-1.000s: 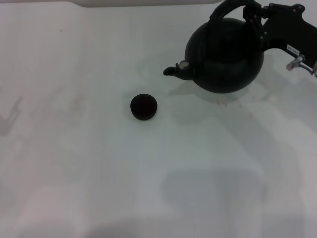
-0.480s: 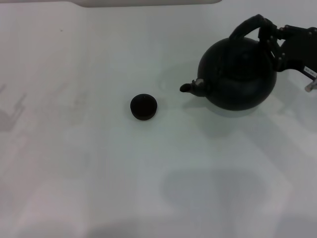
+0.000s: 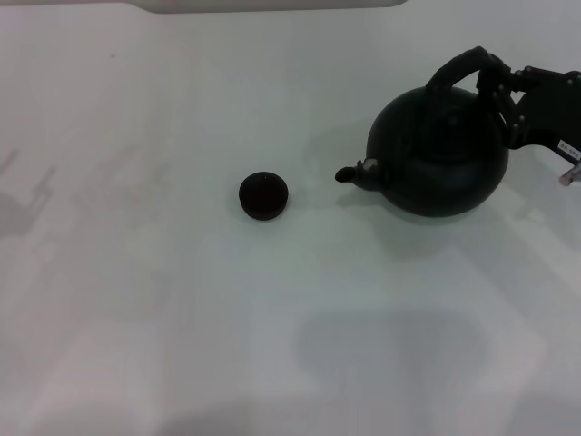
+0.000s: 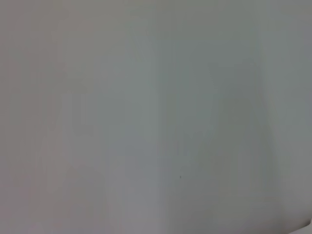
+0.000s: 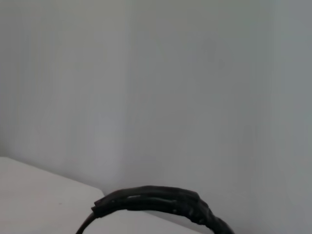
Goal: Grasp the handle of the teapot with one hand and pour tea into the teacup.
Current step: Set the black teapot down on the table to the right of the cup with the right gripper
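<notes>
Right of teacup (image 3: 263, 195), gripped teapot (image 3: 439, 163).

High head view over table (image 3: 182, 300)

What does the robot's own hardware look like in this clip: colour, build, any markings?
Only the right gripper shows, at the head view's right edge. It is matte black and blocky, built of angular linked segments, with a small white label on its body and a short silvery stub below that. No cables are visible. The left arm appears in no view.
</notes>
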Controlling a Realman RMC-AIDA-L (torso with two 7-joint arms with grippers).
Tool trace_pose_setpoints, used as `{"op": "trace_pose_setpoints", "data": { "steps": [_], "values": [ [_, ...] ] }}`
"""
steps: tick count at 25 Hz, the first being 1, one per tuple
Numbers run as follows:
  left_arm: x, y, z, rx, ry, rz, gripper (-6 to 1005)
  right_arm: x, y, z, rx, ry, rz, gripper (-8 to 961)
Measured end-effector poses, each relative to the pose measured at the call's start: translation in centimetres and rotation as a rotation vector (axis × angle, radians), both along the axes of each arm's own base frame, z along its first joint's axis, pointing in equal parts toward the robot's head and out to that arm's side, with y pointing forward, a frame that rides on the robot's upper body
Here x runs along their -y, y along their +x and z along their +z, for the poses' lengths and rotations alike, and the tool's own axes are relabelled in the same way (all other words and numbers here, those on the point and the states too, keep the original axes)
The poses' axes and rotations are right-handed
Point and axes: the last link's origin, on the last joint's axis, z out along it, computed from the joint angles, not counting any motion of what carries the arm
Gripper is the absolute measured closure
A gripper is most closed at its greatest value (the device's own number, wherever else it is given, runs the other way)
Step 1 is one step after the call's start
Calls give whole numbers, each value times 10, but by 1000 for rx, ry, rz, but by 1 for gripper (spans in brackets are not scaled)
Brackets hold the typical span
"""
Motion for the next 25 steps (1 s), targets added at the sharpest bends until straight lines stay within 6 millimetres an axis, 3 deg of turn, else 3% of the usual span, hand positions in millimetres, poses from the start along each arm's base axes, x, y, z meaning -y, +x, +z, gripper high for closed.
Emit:
{"op": "trace_pose_setpoints", "data": {
  "steps": [25],
  "values": [
    [0,1,-1,3,-1,-1,409,5,16,-5,-11,-15,-23,806]
  ]
}}
